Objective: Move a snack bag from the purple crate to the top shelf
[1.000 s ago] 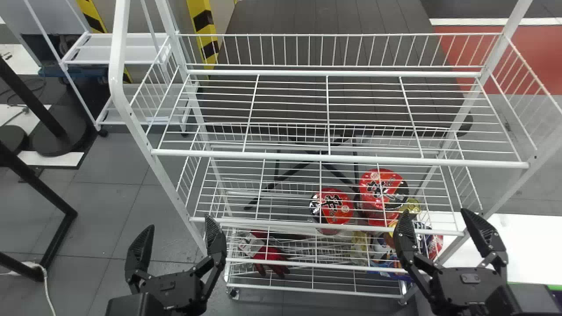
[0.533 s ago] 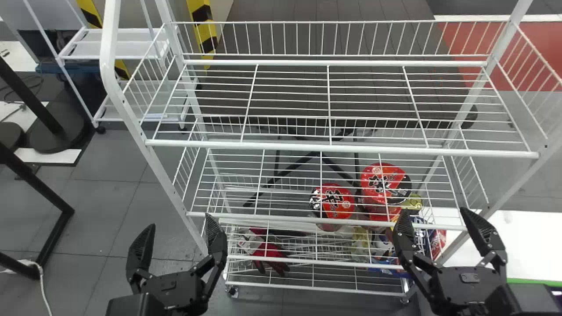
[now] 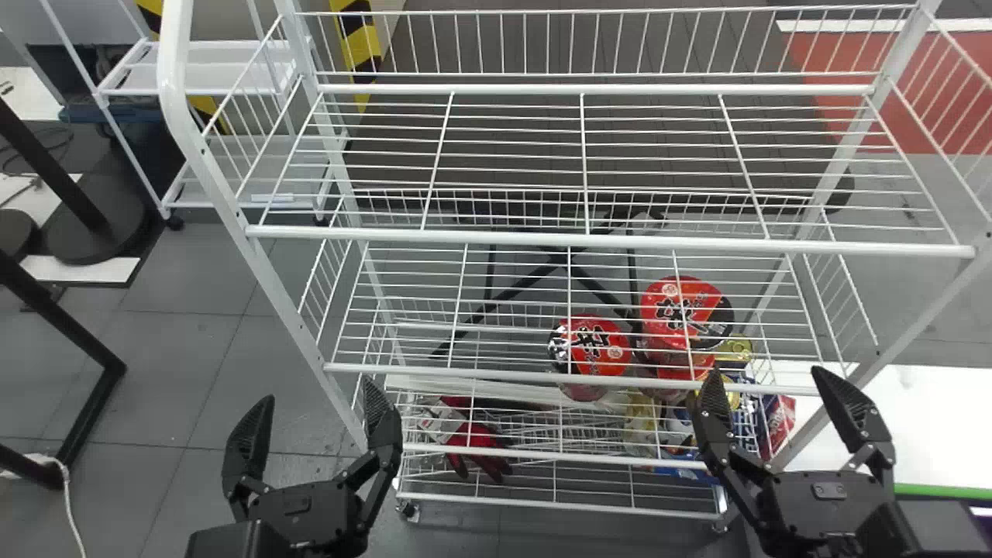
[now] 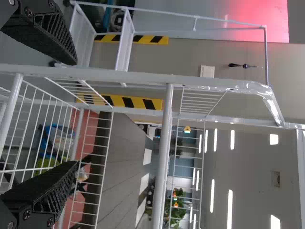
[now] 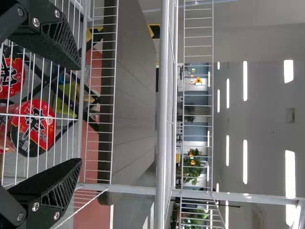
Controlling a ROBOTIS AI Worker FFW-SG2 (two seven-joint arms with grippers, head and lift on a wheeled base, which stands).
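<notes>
Fingers stand spread and empty on both the black left gripper (image 3: 318,390) and the black right gripper (image 3: 766,372), low in the frame. Purple sliver (image 3: 984,523) at lower right may be the crate; I can't tell whether the snack bag lies there. I'd back the right one off the white wire top shelf (image 3: 608,241) before turning, then pinch the bag's edge gently.

On the lower white wire shelves (image 3: 542,456), we see red, round-lidded tubs (image 3: 595,346) nearer the right edge, a red fabric glove (image 3: 480,442) nearer the left; beyond, a yellow-and-black striped strip (image 3: 358,39).
</notes>
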